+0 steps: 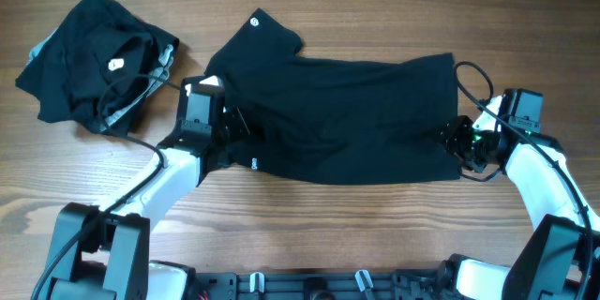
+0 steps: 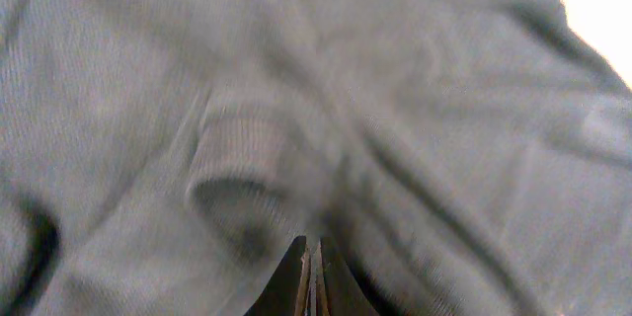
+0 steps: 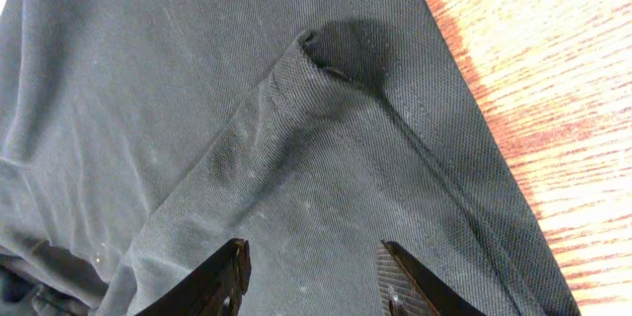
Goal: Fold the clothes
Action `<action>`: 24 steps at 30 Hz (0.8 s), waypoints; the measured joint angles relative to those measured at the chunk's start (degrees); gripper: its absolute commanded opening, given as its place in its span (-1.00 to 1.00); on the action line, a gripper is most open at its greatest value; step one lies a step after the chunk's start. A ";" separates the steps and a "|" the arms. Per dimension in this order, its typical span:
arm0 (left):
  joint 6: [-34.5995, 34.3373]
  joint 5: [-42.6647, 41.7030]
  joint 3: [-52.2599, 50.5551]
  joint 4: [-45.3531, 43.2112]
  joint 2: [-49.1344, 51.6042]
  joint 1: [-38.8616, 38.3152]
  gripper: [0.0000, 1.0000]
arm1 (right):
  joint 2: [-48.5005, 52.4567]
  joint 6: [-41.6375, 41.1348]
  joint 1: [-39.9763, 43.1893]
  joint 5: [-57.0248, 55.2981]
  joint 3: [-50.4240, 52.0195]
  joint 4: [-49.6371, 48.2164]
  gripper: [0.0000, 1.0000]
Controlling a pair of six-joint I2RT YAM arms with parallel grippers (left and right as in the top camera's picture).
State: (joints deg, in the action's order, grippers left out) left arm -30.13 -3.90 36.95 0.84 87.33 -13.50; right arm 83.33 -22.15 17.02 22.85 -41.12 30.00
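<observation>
A large black shirt lies spread across the middle of the table, with a small white logo on its upper left part. My left gripper is at the shirt's left edge. In the left wrist view its fingers are shut together with shirt fabric bunched around the tips. My right gripper is at the shirt's right edge. In the right wrist view its fingers are open just over the shirt, near a raised fold by the hem.
A second heap of black clothes with grey trim lies at the back left. Bare wooden table runs along the front, and it also shows beside the hem in the right wrist view. A black cable loops by the right arm.
</observation>
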 measured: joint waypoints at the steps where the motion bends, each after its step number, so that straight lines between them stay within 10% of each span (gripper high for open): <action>1: 0.09 0.26 0.04 -1.09 0.07 0.00 -0.90 | 0.00 0.00 0.00 0.00 0.00 0.02 -0.07; 10: 3.23 -11.89 0.83 14.25 0.15 -2.08 -0.84 | 0.00 0.00 0.00 -0.02 0.00 0.66 -0.06; 15: 4.57 -5.18 0.83 14.36 0.35 -5.31 -0.92 | 0.00 0.00 0.00 -0.02 0.00 0.66 -0.06; 24: 4.57 3.37 0.66 -10.16 4.72 -4.96 -0.92 | 0.00 0.00 0.00 0.00 0.00 0.44 -0.06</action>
State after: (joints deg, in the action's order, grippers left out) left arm -25.56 -0.54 37.60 -9.32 92.05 -18.46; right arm 83.33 -22.15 17.02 22.85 -41.12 30.44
